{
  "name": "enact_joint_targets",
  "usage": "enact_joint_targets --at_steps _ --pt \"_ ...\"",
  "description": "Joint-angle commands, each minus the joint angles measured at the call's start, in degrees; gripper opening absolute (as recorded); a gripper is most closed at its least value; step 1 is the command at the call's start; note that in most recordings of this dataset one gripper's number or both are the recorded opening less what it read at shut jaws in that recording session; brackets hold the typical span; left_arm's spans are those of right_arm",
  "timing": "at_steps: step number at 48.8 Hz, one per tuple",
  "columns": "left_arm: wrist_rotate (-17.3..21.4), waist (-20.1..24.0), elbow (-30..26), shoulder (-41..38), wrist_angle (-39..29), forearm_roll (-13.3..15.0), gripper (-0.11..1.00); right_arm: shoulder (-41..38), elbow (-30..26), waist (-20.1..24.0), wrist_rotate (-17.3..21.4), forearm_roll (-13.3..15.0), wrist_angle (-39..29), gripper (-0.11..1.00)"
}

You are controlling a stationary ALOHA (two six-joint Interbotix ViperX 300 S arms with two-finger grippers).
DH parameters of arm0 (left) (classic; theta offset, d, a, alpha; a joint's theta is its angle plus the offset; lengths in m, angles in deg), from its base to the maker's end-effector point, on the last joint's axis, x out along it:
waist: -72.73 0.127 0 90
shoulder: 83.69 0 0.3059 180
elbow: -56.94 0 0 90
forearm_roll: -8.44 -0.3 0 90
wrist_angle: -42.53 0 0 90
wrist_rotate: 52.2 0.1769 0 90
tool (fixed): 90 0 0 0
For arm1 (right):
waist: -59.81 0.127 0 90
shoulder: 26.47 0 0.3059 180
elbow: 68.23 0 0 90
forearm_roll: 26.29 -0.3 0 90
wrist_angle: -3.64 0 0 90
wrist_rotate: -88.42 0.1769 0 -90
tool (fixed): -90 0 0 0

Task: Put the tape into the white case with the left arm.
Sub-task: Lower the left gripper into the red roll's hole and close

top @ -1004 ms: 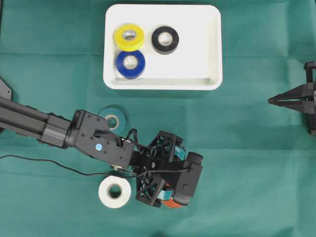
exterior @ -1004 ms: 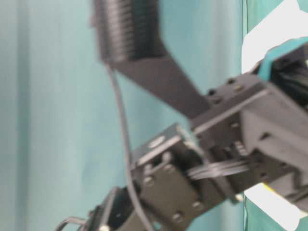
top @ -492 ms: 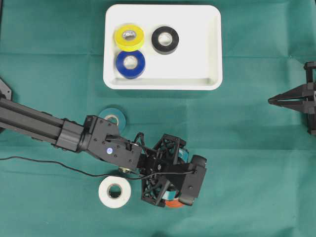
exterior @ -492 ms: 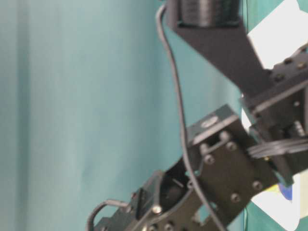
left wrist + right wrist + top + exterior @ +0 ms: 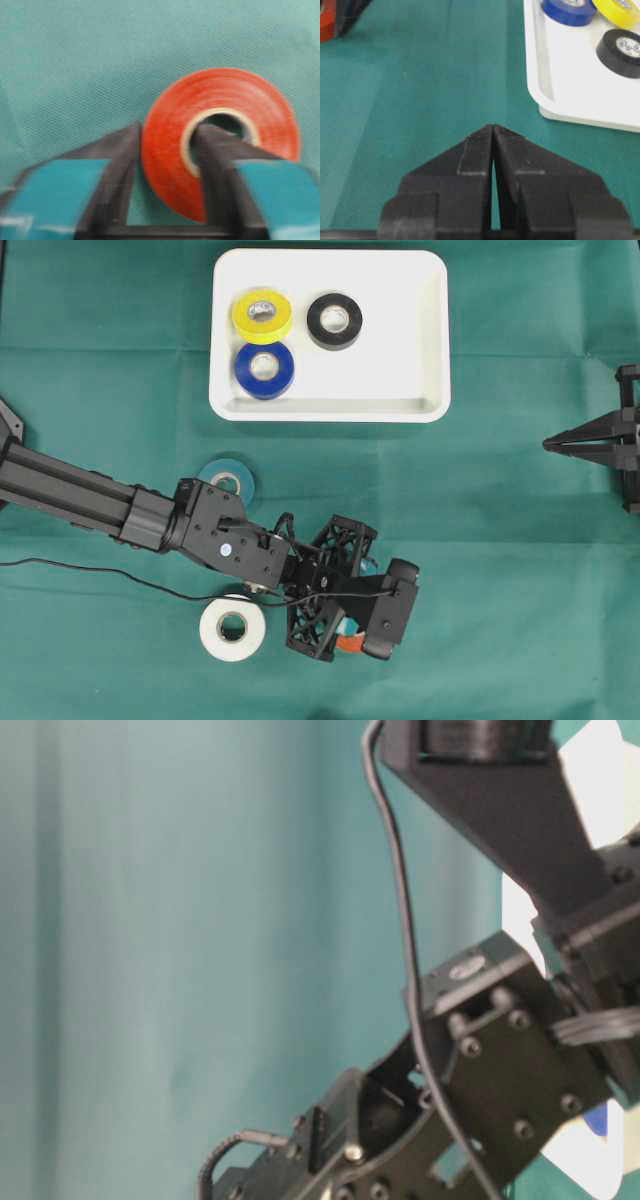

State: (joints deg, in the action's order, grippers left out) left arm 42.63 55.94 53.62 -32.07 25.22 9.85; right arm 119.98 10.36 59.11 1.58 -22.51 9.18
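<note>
The left arm [image 5: 90, 495] reached in from the left edge of the overhead view across the green-covered worktop [image 5: 520, 580]; beside its forearm lay a teal tape roll [image 5: 228, 480], partly hidden by the arm, and nearer the front edge a white tape roll [image 5: 232, 629] lay flat, just beside the wrist; a thin black cable [image 5: 100, 574] trailed from the left edge to the wrist. The left hand [image 5: 350, 630] pointed down over a red tape roll [image 5: 350, 644], of which only a sliver showed beneath it from above; in the left wrist view the red roll [image 5: 220, 140] lay flat on the cloth, with one teal-banded finger [image 5: 222, 170] inside its core and the other finger [image 5: 107, 170] against its outer wall, so the hand was clenched on the roll's wall; the roll lay well apart from the white case [image 5: 400, 400], on the near side of the worktop. The case sat at the far side, holding a yellow tape roll [image 5: 262, 314] and a blue tape roll [image 5: 264, 369] touching each other at its left end, and a black tape roll [image 5: 335, 320] to their right, apart from both; the rest of its floor was bare white. In the table-level view blurred black parts of the left arm [image 5: 480, 1050] and its cable [image 5: 400, 920] filled much of the right part of the frame. At the right edge of the overhead view the right hand [image 5: 552, 445] rested clear of everything; its wrist view showed the right hand [image 5: 493, 129] clenched, tips together, grasping nothing, with the case's corner [image 5: 555, 112] ahead to its right.
</note>
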Motion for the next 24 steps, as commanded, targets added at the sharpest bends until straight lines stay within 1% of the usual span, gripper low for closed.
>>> enact_joint_targets --at_steps 1,17,24 --pt "0.00 0.18 -1.14 1.23 0.18 -0.09 0.27 -0.35 -0.62 -0.09 0.09 0.00 0.53 -0.09" --pt "-0.09 0.18 -1.14 2.29 -0.62 -0.09 0.26 -0.44 -0.62 -0.09 0.09 0.00 0.53 -0.09" --pt "-0.18 -0.09 -0.97 5.45 -2.02 -0.09 0.26 -0.44 -0.62 -0.09 0.09 0.00 0.53 -0.09"
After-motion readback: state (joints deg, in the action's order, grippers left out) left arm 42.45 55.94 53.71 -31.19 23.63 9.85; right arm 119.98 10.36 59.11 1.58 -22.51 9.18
